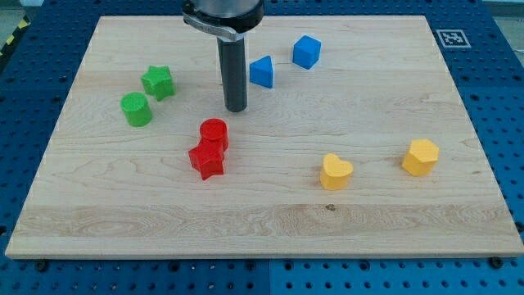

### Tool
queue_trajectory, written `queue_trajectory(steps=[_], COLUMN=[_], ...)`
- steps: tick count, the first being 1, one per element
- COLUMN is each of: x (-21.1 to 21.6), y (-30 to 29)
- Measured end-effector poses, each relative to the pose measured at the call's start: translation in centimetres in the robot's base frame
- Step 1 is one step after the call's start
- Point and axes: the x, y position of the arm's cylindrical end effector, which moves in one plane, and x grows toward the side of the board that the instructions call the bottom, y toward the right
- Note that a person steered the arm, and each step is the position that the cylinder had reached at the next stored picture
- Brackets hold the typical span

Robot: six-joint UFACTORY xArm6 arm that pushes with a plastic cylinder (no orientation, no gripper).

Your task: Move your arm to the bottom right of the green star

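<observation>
The green star (158,81) lies on the wooden board (270,213) at the view's upper left. A green cylinder (136,109) sits just below and left of it. My tip (236,109) is on the board to the right of the green star and a little lower, roughly a hundred pixels away. It stands just above the red cylinder (214,133) and left of the blue triangular block (262,71), touching none of them.
A red star (206,160) touches the red cylinder from below. A blue cube (306,52) lies at the upper middle. A yellow heart (336,172) and a yellow hexagonal block (420,156) lie at the lower right.
</observation>
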Motion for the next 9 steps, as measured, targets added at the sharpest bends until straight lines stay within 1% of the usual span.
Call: queue_trajectory(steps=[4, 5, 6, 9], x=[0.0, 0.0, -0.1, -1.3], y=[-1.3, -3.0, -6.0, -6.8])
